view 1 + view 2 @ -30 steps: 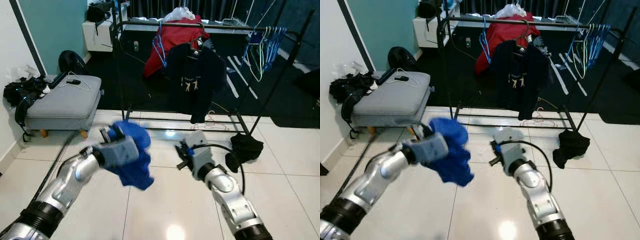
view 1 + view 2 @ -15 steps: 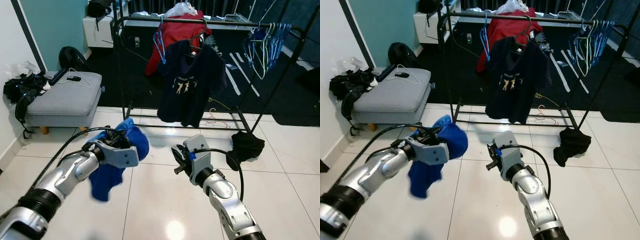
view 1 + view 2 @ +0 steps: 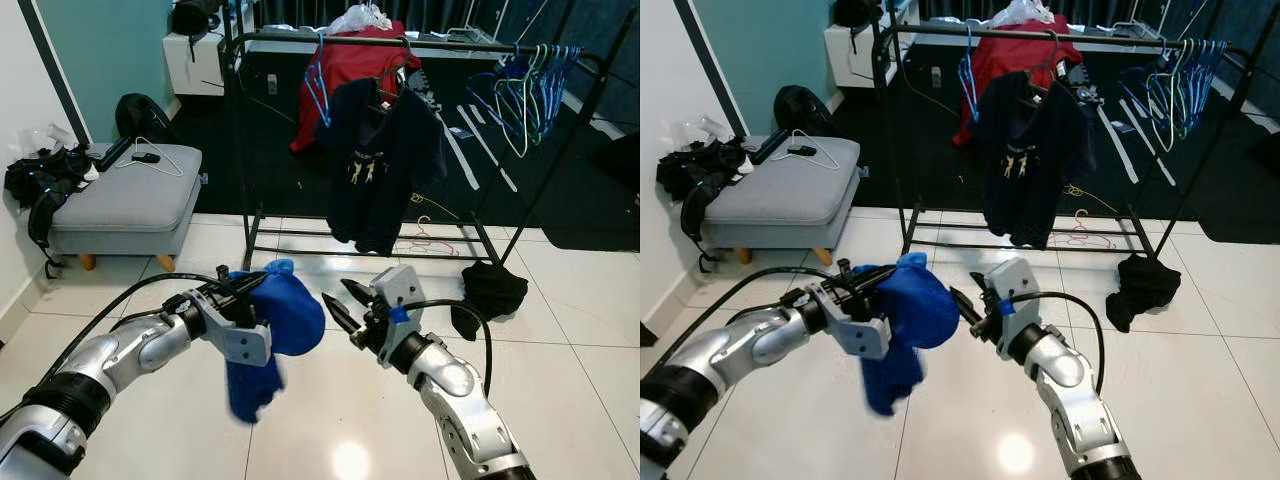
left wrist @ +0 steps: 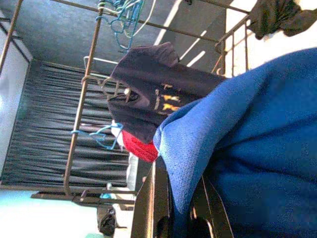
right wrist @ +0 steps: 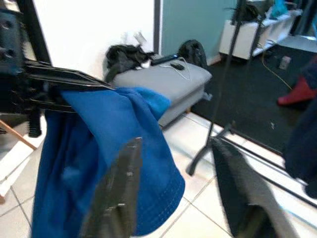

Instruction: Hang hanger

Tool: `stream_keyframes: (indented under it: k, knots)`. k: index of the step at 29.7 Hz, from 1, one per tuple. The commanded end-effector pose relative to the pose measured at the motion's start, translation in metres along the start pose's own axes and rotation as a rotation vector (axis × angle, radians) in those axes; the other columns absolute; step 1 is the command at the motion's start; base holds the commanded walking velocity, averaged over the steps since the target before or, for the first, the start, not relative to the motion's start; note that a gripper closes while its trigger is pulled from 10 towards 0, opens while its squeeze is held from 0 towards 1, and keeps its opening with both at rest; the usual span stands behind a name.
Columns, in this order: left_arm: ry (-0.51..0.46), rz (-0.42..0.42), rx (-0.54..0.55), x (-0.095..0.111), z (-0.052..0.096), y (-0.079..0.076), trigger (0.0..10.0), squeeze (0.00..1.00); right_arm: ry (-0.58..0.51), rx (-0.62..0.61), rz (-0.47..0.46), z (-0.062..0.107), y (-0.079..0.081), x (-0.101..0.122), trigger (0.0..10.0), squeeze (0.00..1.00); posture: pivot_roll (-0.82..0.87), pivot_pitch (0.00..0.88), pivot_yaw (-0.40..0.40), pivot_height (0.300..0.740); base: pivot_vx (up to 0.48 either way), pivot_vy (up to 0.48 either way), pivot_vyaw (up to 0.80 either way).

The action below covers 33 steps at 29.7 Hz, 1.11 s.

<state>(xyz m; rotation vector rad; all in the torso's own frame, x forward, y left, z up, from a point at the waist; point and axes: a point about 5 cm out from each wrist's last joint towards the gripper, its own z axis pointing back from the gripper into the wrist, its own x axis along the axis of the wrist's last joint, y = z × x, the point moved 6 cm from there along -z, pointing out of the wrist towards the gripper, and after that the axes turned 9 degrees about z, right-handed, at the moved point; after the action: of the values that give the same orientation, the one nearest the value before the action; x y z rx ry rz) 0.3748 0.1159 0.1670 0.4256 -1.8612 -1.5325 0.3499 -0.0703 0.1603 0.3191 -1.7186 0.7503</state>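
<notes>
Jaws of left gripper (image 3: 243,293) pinched on blue garment (image 3: 272,330), bunched and drooping above the floor tiles (image 3: 560,330). Jaws of right gripper (image 3: 345,305) spread wide, just beside the cloth (contact unclear). Clothes rack (image 3: 400,42) beyond.

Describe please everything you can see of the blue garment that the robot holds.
The blue garment is a soft, knitted-looking cloth of strong royal blue. It is bunched into a rounded lump at the top, with a narrower part hanging down loosely above the white tiled floor. The left pincer is shut on its upper edge and holds it up in the air. The right pincer, open, points at it from close beside, not touching it as far as can be seen.
</notes>
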Motion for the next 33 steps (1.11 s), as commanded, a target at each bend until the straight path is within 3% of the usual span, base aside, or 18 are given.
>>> stream_keyframes:
  k: [1,6,10,15,20,21,22,23,31,32,33]
  knots:
    - [-0.018,-0.024,0.007,0.001,0.001,0.005,10.0,0.0,-0.008,0.006,-0.012,0.003,0.002,0.0,10.0,1.0,0.01,0.132,-0.006,0.74,0.0,0.0,0.0]
    - [-0.031,-0.022,0.014,0.003,0.0,0.006,10.0,0.0,-0.006,0.013,-0.022,0.003,0.003,-0.001,10.0,1.0,0.01,0.13,-0.006,0.74,0.0,0.0,0.0]
    - [-0.14,-0.003,0.046,0.026,-0.008,0.014,10.0,0.0,0.012,0.066,-0.082,-0.007,0.011,-0.011,10.0,1.0,0.01,0.128,-0.005,0.74,0.0,0.0,0.0]
    - [-0.211,0.003,0.05,0.043,-0.015,0.018,10.0,0.0,0.025,0.115,-0.041,-0.019,0.017,-0.015,10.0,1.0,0.01,0.134,-0.006,0.74,0.0,0.0,0.0]
    - [-0.229,0.003,0.055,0.047,-0.017,0.02,10.0,0.0,0.036,0.128,-0.023,-0.022,0.017,-0.016,10.0,1.0,0.01,0.137,-0.006,0.74,0.0,0.0,0.0]
    - [-0.252,0.002,0.064,0.052,-0.018,0.024,10.0,0.0,0.05,0.144,-0.003,-0.025,0.018,-0.018,10.0,0.84,0.01,0.141,-0.006,0.74,0.0,0.0,0.0]
    - [-0.252,0.002,0.064,0.052,-0.018,0.024,10.0,0.0,0.05,0.144,-0.003,-0.025,0.018,-0.018,10.0,0.84,0.01,0.141,-0.006,0.74,0.0,0.0,0.0]
    - [-0.275,0.005,0.075,0.058,-0.02,0.028,10.0,0.0,0.062,0.166,0.016,-0.027,0.02,-0.019,10.0,0.0,0.02,0.147,-0.006,0.74,0.0,0.0,0.0]
    - [-0.308,0.015,0.085,0.066,-0.023,0.033,10.0,0.0,0.078,0.21,0.051,-0.03,0.024,-0.02,10.0,0.0,0.01,0.156,-0.005,0.74,0.0,0.0,0.0]
    - [-0.308,0.017,0.085,0.066,-0.023,0.033,10.0,0.0,0.075,0.212,0.049,-0.031,0.024,-0.02,5.1,0.0,0.01,0.156,-0.005,0.74,0.0,0.0,0.0]
    - [-0.308,0.017,0.085,0.066,-0.023,0.033,10.0,0.0,0.075,0.212,0.049,-0.031,0.024,-0.02,5.1,0.0,0.01,0.156,-0.005,0.74,0.0,0.0,0.0]
